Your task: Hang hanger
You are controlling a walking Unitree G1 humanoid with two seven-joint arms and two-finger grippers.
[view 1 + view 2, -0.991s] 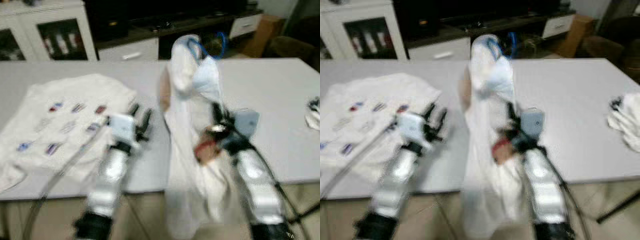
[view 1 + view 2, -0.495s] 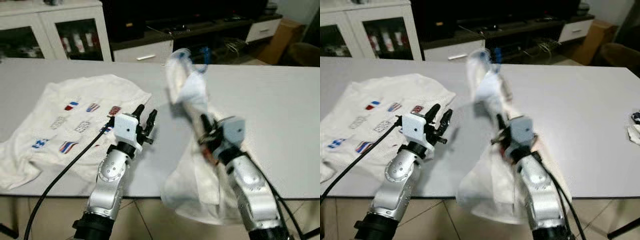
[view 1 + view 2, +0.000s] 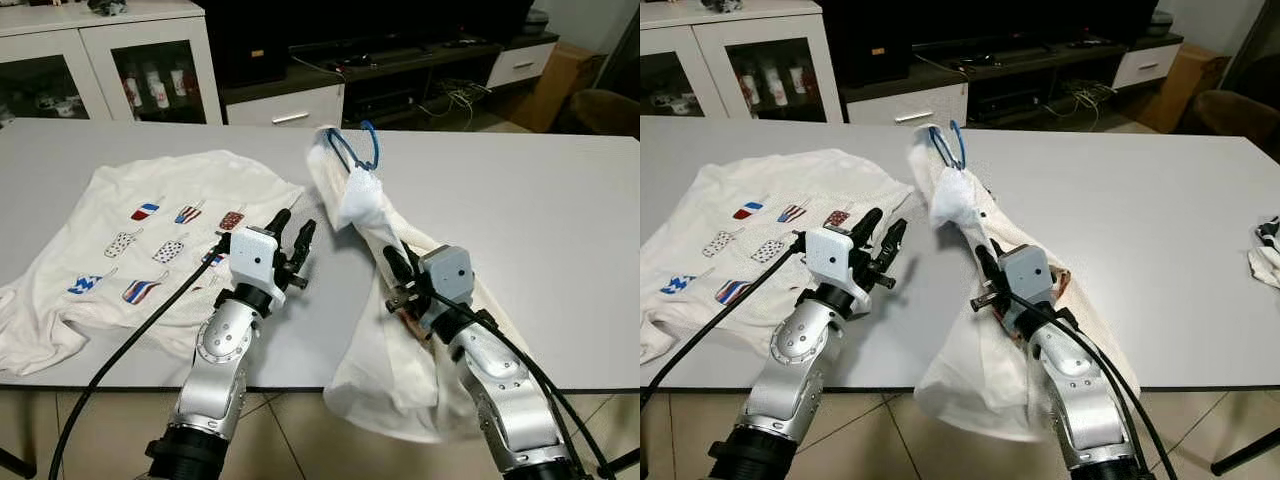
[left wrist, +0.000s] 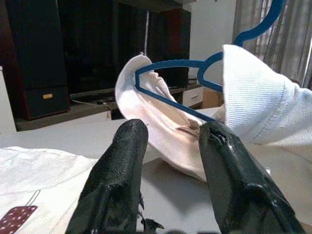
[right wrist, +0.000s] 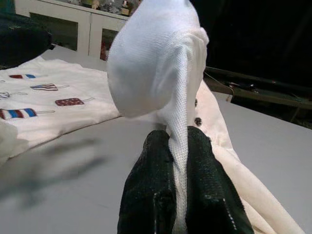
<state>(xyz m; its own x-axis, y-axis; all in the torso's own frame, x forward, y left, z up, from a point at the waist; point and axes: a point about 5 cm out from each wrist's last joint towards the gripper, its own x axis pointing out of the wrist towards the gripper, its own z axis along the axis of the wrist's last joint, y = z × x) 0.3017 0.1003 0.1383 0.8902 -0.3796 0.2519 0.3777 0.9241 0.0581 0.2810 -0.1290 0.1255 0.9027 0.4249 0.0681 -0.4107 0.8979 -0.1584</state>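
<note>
Grey table (image 3: 560, 210): white shirt (image 3: 400, 300) on blue hanger (image 3: 352, 150) lies long-axis near-to-far, hook at far end; right gripper (image 5: 180, 151) clenched on its fabric, left gripper (image 3: 291, 232) parted and empty just to its left beside a patterned shirt (image 3: 150, 240); no legible writing.

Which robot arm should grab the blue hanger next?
Probably the left. The left gripper is open and aimed at the blue hanger, while the right gripper is shut on the white garment.
</note>
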